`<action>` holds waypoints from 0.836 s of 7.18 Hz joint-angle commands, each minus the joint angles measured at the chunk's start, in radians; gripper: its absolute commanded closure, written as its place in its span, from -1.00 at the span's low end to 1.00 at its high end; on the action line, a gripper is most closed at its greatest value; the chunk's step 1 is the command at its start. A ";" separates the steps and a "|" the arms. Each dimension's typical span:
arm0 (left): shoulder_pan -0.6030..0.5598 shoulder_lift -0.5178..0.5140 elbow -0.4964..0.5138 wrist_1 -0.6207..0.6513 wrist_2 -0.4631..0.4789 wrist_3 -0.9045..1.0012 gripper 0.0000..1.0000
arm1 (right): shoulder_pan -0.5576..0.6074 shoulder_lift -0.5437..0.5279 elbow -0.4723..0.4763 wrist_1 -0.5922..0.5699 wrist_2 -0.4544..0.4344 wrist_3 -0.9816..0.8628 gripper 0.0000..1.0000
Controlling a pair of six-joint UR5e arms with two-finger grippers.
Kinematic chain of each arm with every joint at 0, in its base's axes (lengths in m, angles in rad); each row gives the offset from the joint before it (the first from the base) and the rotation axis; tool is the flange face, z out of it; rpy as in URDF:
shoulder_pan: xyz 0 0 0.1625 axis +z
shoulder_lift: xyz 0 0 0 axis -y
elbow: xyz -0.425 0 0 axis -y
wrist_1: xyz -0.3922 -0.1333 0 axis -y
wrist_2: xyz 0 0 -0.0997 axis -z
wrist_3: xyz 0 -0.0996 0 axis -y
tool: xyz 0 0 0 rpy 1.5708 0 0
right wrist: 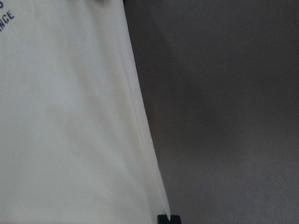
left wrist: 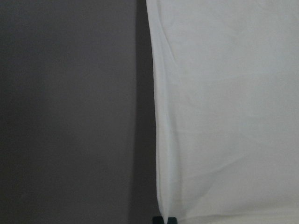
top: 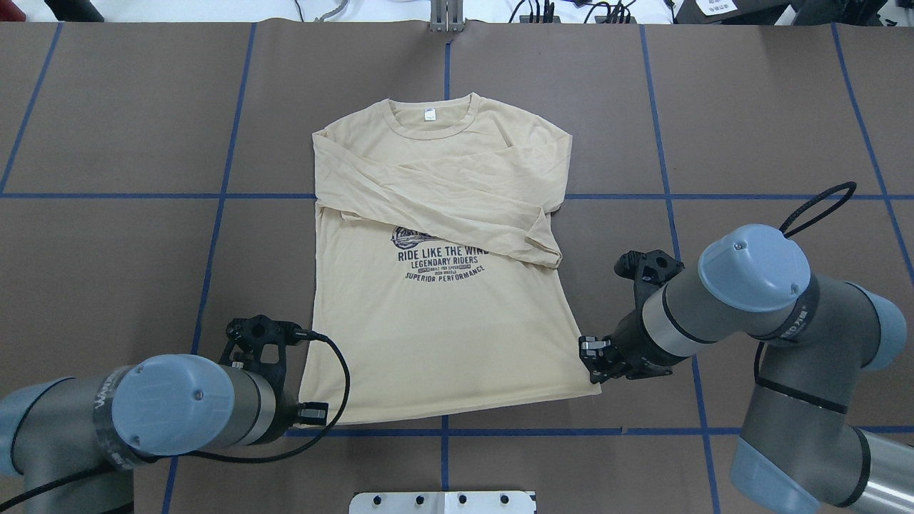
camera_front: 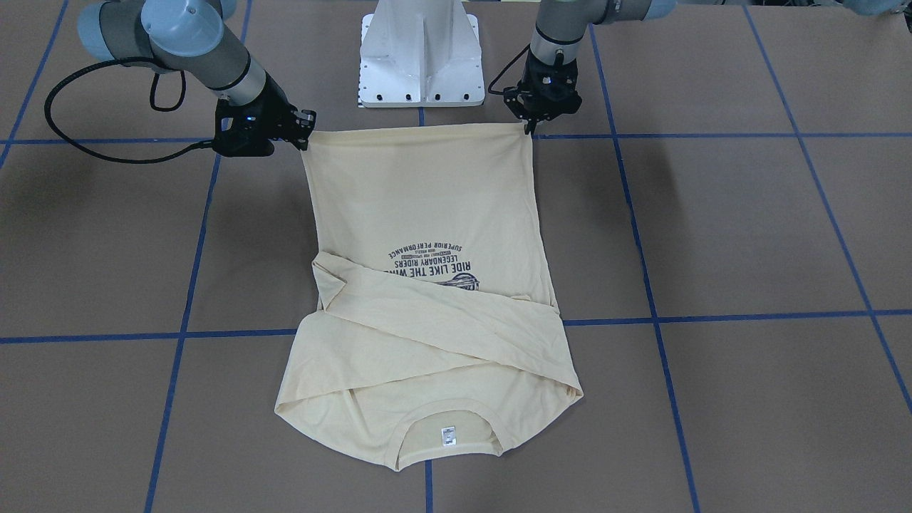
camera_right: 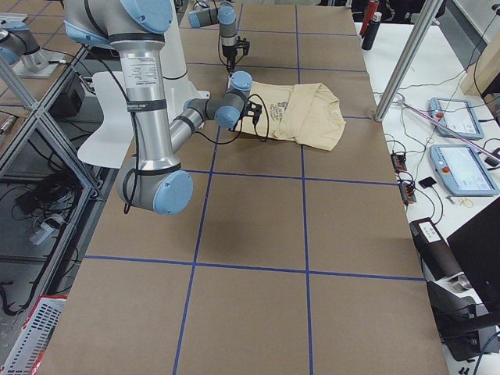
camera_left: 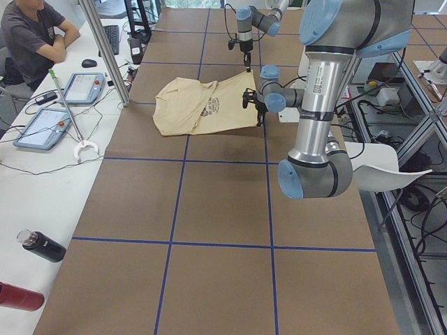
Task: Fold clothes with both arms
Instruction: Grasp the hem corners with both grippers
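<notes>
I am pinching the T-shirt [camera_front: 427,192] hem corners, left end effector [camera_front: 531,128] and right end effector [camera_front: 306,139] both clamped | it is lying on table [camera_front: 712,235] (sleeves crossed over chest)

The T-shirt [top: 443,335] is pale cream-yellow, with a navy print [top: 443,260] on its chest and a white label [top: 429,113] at its neck. Under the T-shirt, the table [top: 107,285] is brown, gridded with blue tape lines [top: 143,195]. At its hem, the left gripper [camera_front: 530,128] and right gripper [camera_front: 306,140] are black.
</notes>
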 commanded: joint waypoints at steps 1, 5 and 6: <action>0.050 0.000 -0.034 0.034 0.000 -0.002 1.00 | -0.056 -0.060 0.065 -0.002 0.029 0.033 1.00; -0.076 -0.055 -0.053 0.047 -0.025 0.062 1.00 | 0.057 -0.006 0.041 0.011 0.018 0.035 1.00; -0.153 -0.063 -0.044 0.047 -0.092 0.119 1.00 | 0.100 0.064 -0.020 0.009 0.021 0.035 1.00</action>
